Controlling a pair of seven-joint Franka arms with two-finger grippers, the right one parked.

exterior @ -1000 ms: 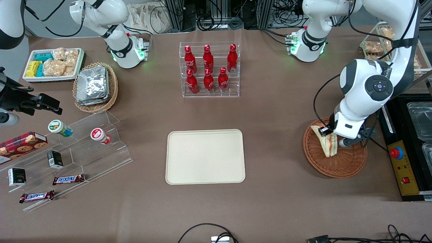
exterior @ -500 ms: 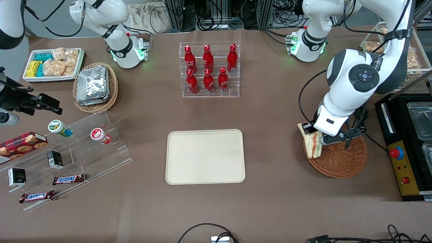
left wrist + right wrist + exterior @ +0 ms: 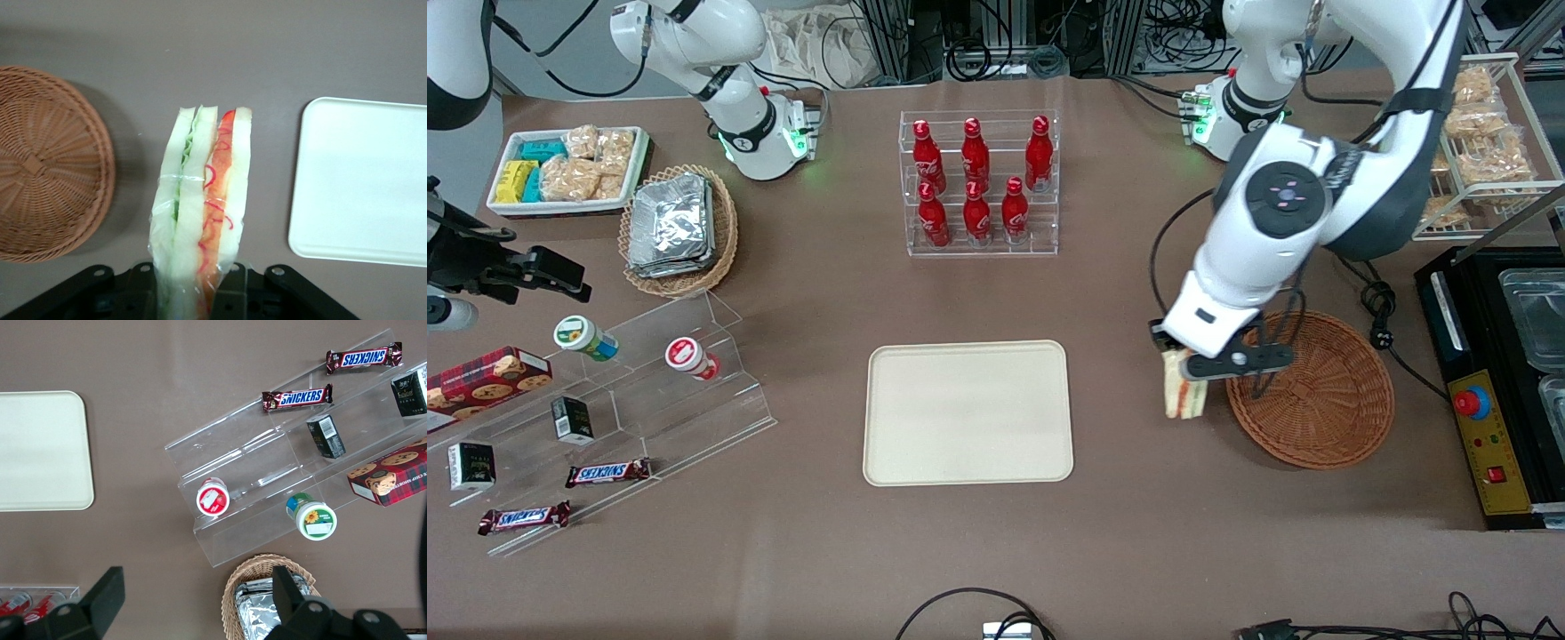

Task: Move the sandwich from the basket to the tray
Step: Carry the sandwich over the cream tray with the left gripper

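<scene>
My pincer [image 3: 1183, 364] is pinching the sandwich [image 3: 1184, 391] up in the air over the tabletop [image 3: 1120, 524], between the basket [image 3: 1316, 400] and the tray [image 3: 967, 412].

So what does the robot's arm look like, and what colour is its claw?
The working arm is glossy white with dark grey joint bands and a round grey cap with small buttons. A thin black cable loops down beside it. Its base glows green. The gripper is black, hanging between the basket and the tray.
</scene>
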